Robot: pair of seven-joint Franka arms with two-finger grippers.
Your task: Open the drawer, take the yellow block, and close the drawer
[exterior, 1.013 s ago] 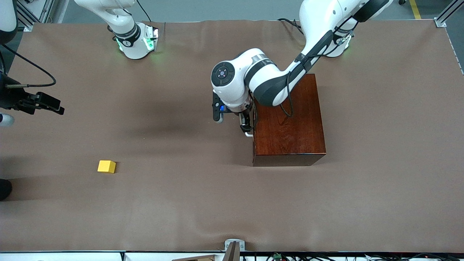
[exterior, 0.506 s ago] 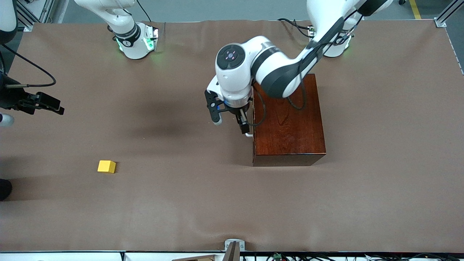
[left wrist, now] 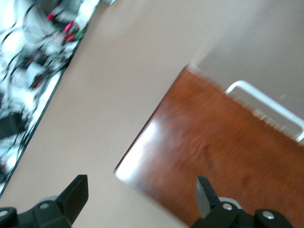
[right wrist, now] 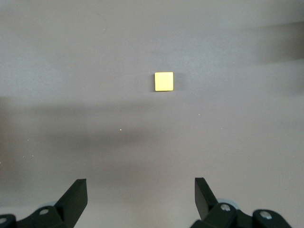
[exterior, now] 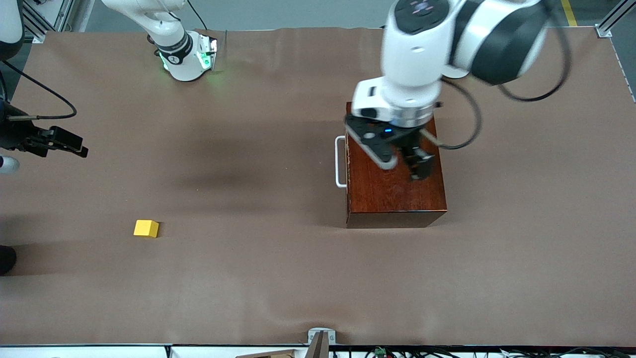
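Observation:
The drawer (exterior: 347,161) sits shut in the mahogany cabinet (exterior: 397,191), its white bar handle (exterior: 340,161) facing the right arm's end of the table. My left gripper (exterior: 403,164) hangs open over the cabinet top and holds nothing. The left wrist view shows the left gripper (left wrist: 141,197), the cabinet top (left wrist: 228,152) and the handle (left wrist: 266,102) below it. The yellow block (exterior: 146,228) lies on the bare table toward the right arm's end, nearer the front camera than the cabinet. My right gripper (right wrist: 140,190) is open and empty, high above the table, with the block (right wrist: 164,81) in its view.
The brown cloth-covered table (exterior: 248,278) stretches flat between the block and the cabinet. The right arm's hand (exterior: 30,136) shows partly at the table's edge at its own end. A small metal bracket (exterior: 320,338) sits at the edge nearest the front camera.
The left gripper came off the drawer handle, rose and swung over the cabinet top. The drawer stayed shut. The block and the right arm have not moved.

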